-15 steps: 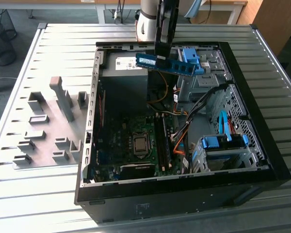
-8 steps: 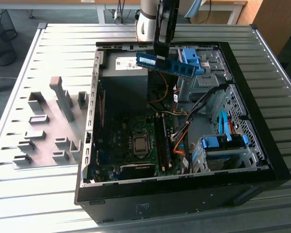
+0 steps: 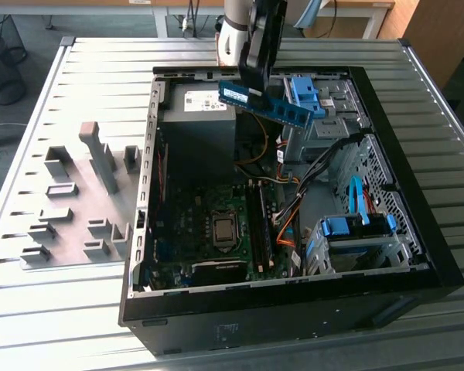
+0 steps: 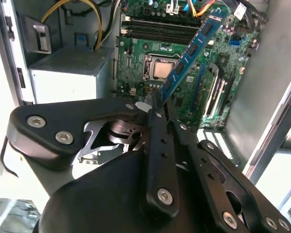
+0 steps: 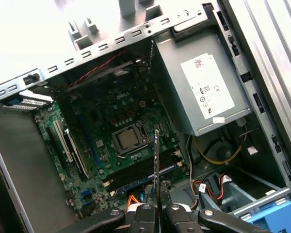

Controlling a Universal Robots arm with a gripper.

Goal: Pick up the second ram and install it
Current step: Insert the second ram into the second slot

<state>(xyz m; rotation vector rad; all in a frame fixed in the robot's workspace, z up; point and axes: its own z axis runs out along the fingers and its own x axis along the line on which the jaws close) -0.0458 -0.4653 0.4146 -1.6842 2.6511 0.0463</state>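
Claw (image 3: 254, 86) closed on second ram (image 3: 282, 110), gripping near the middle. Stick tilted, held in air above open computer case (image 3: 417, 259), over far part of case near power supply (image 3: 197, 108) and blue drive bracket (image 3: 303, 91). In second wrist view, blue-green board juts out from claw over motherboard (image 4: 150, 53), well clear of it. Memory slots (image 3: 259, 224) lie beside processor socket (image 3: 223, 229). Grey fixture blocks (image 3: 100, 166) stand on table (image 3: 85, 62), at exterior view's left of case.
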